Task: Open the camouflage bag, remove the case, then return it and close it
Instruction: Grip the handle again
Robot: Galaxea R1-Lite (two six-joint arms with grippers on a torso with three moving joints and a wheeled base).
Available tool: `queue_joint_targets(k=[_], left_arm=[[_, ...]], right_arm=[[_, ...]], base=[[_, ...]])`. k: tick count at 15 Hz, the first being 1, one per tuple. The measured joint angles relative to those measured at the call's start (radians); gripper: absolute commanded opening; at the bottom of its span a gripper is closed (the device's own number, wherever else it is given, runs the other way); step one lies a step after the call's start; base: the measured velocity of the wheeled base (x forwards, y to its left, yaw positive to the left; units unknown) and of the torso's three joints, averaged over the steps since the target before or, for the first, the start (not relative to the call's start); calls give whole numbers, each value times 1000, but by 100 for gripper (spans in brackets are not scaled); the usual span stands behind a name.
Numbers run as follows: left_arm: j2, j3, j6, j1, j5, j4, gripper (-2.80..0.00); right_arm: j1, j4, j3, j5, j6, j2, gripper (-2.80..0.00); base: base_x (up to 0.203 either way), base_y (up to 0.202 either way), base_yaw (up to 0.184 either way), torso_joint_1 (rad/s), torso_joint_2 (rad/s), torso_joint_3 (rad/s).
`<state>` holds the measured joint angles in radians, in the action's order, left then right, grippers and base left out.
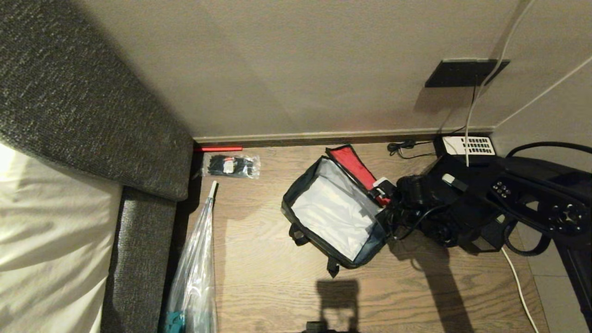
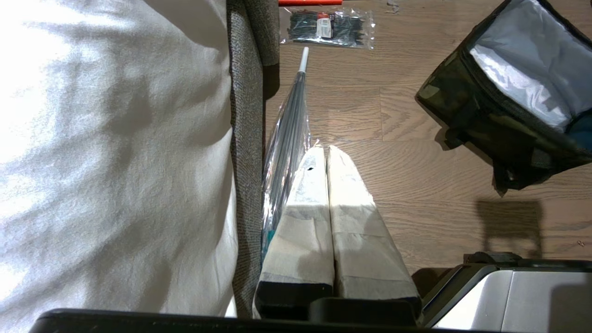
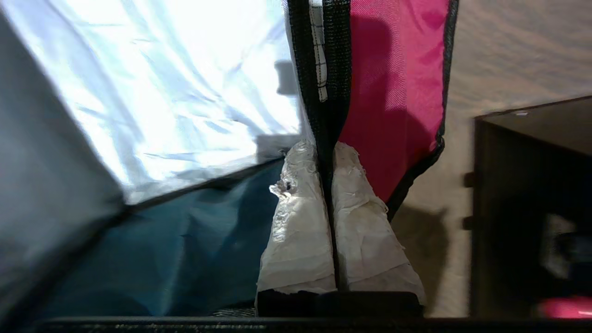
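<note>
Wooden floor (image 1: 277,286) beside sofa; camouflage bag (image 1: 334,217) lies open there, soft, light and floppy. Its lid (image 3: 393,101) edge is pinched by the clenched right gripper (image 3: 326,152); best held by that hem

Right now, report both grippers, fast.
Left gripper: shut, holding nothing, parked over the floor by the sofa.
Right gripper: shut on the bag's lid edge.
</note>
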<state>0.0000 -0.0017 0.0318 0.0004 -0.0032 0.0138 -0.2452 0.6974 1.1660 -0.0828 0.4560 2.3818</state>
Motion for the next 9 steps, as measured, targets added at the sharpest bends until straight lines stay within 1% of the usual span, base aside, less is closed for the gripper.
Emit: queue_joint_targets(k=[1, 2, 7, 9], left_arm=[[0, 0, 0, 0, 0, 0, -280], [0, 0, 0, 0, 0, 0, -280], [0, 0, 0, 0, 0, 0, -280], [0, 0, 1, 0, 0, 0, -280]], right_arm=[[11, 1, 0, 0, 24, -2, -280], [20, 3, -4, -1, 30, -3, -280], [36, 2, -31, 0, 34, -25, -280], [40, 2, -37, 0, 47, -36, -280]], base=[[0, 0, 0, 0, 0, 0], [0, 0, 0, 0, 0, 0], [0, 0, 0, 0, 0, 0], [0, 0, 0, 0, 0, 0]])
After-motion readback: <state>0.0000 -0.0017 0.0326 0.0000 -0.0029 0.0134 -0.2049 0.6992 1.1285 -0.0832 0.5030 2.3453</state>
